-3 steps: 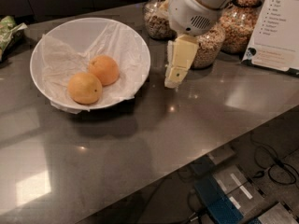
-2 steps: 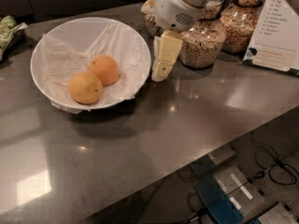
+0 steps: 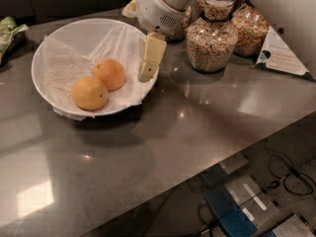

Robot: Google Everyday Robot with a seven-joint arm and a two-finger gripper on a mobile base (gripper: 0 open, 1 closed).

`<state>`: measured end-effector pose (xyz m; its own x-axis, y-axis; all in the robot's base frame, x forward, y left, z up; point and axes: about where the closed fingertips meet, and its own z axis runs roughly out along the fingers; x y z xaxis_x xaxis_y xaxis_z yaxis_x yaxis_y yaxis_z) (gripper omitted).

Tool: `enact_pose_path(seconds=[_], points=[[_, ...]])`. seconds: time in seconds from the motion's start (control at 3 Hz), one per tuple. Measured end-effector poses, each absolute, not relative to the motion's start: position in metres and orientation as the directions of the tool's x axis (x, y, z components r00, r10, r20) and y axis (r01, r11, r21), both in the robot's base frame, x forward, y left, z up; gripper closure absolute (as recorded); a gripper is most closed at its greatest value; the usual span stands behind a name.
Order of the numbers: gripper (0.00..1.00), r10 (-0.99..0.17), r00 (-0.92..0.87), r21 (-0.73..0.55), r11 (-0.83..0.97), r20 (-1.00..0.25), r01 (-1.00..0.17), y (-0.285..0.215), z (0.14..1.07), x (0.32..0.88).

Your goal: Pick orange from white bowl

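The white bowl (image 3: 59,43) sits at the left of the grey counter, lined with crumpled white paper. Two round fruits lie in it, touching. The orange (image 3: 89,93), paler yellow-orange, is at the front left. A deeper reddish-orange fruit (image 3: 109,73) is just behind and to its right. My gripper (image 3: 147,72) hangs from the white arm above the bowl's right rim, pointing down. It is to the right of the reddish fruit and holds nothing that I can see.
Glass jars of grain (image 3: 212,38) stand right of the gripper, with another (image 3: 249,28) behind. A printed card (image 3: 281,56) leans at the far right. A green packet (image 3: 10,31) lies at the far left. The counter's front edge drops to a floor with cables.
The gripper has moved left, from beside the jars to above the bowl's right rim. The two fruits have not moved.
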<state>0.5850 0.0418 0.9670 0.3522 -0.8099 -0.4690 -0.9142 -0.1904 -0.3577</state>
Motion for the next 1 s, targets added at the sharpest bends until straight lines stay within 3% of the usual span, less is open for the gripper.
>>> enact_pose_path(seconds=[0.67,1.0], points=[[0.0,-0.774,0.414,-0.378,-0.244,-0.479,-0.893,0.064,0.959,0.593],[0.0,-0.724,0.53,-0.393,-0.375,-0.442,-0.84,0.096,0.951,0.594]])
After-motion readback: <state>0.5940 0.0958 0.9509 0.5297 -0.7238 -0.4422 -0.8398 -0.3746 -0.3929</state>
